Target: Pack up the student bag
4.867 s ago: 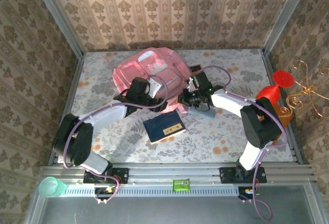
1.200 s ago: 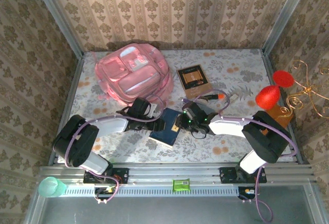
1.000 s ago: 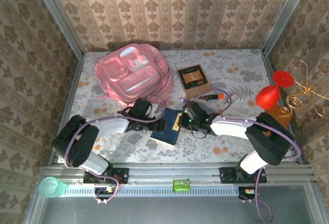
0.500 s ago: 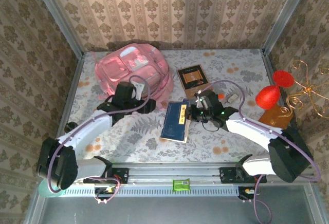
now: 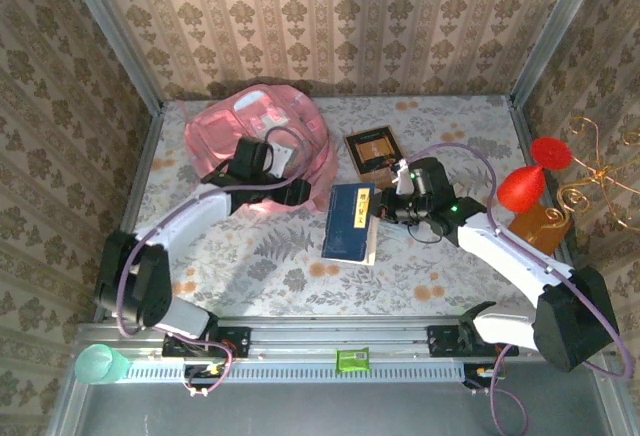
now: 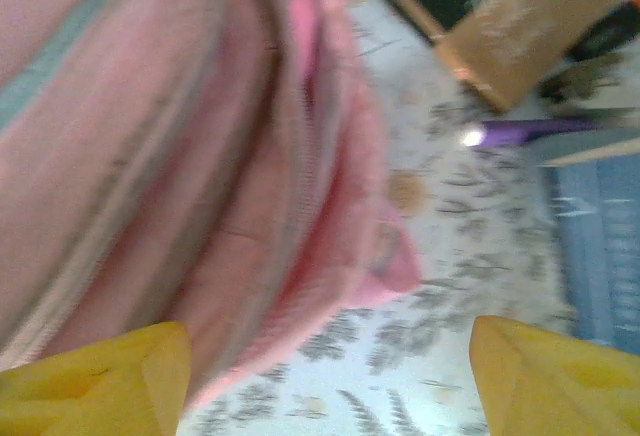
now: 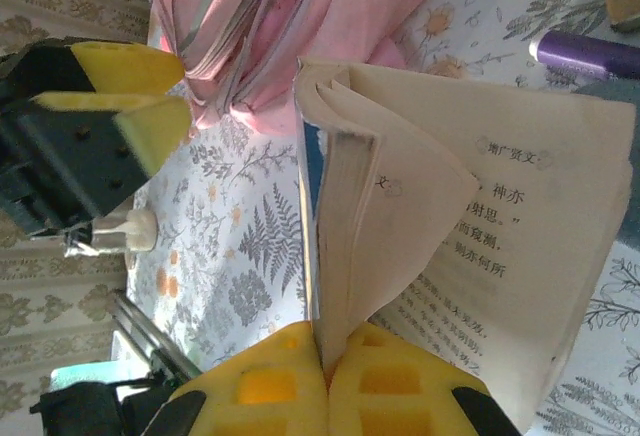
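Note:
The pink student bag (image 5: 240, 136) lies at the back left of the table, its open zip edge facing the middle. My left gripper (image 5: 297, 194) hovers at the bag's near right edge. In the left wrist view the left gripper (image 6: 330, 376) is open, its yellow fingertips (image 6: 140, 371) wide apart, with the bag's (image 6: 170, 156) pink edge and flap just ahead and nothing gripped. My right gripper (image 5: 380, 208) is shut on a blue book (image 5: 350, 221) and holds it above the table. The right gripper (image 7: 325, 341) pinches the book (image 7: 450, 216) by its pages, which fan open, near the bag (image 7: 260, 26).
A brown-covered book (image 5: 372, 151) lies flat behind the blue one. A purple pen (image 6: 540, 134) lies on the cloth beside it. Red ornaments (image 5: 525, 188) stand past the right rail. A green cup (image 5: 98, 363) sits at the near left corner. Patterned walls close three sides.
My right gripper has lifted the blue book and carried it right and back. My left gripper has left the book, moved up to the bag's edge and opened wider.

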Tool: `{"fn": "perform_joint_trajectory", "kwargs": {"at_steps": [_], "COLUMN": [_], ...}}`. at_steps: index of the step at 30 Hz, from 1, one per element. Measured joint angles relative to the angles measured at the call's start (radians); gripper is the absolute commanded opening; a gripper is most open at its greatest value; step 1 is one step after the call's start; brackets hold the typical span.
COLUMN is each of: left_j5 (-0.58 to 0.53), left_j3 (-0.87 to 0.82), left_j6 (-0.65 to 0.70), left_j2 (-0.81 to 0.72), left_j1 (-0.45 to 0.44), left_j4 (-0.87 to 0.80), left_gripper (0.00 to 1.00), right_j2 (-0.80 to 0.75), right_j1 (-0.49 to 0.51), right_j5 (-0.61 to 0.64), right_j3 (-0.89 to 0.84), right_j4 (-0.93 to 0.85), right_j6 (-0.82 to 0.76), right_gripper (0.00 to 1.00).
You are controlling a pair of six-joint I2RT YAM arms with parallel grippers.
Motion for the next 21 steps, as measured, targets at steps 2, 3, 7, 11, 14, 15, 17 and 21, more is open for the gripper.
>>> {"fn": "perform_joint_trajectory", "kwargs": {"at_steps": [2, 3, 7, 11, 14, 15, 17, 21], "left_j5": [0.104, 0.152, 0.284, 0.352, 0.388, 0.404, 0.432, 0.477], "left_j3": [-0.063, -0.090, -0.144, -0.147, -0.145, -0.145, -0.146, -0.146], "left_j6": [-0.062, -0.096, -0.206, -0.278, -0.317, -0.338, -0.376, -0.435], "left_j2": [-0.072, -0.101, -0.139, -0.120, -0.082, -0.067, -0.047, -0.040], "left_j1": [0.000, 0.000, -0.005, -0.013, -0.027, -0.032, -0.037, -0.036], "left_j4": [0.066, 0.102, 0.202, 0.253, 0.294, 0.315, 0.362, 0.448], "left_gripper": [0.87, 0.89, 0.92, 0.94, 0.94, 0.92, 0.87, 0.64], "right_j2": [-0.012, -0.018, -0.024, -0.024, -0.023, -0.023, -0.021, -0.010], "right_j1": [-0.023, -0.031, -0.044, -0.044, -0.044, -0.044, -0.044, -0.044], "right_j5": [-0.022, -0.034, -0.077, -0.125, -0.153, -0.162, -0.170, -0.171], "right_j3": [0.000, 0.000, 0.019, 0.045, 0.051, 0.052, 0.052, 0.052], "right_j4": [0.010, 0.019, 0.080, 0.179, 0.260, 0.280, 0.306, 0.312], "right_j6": [0.002, 0.003, 0.024, 0.074, 0.115, 0.124, 0.136, 0.123], "right_gripper": [0.00, 0.00, 0.00, 0.00, 0.00, 0.00, 0.00, 0.00]}}
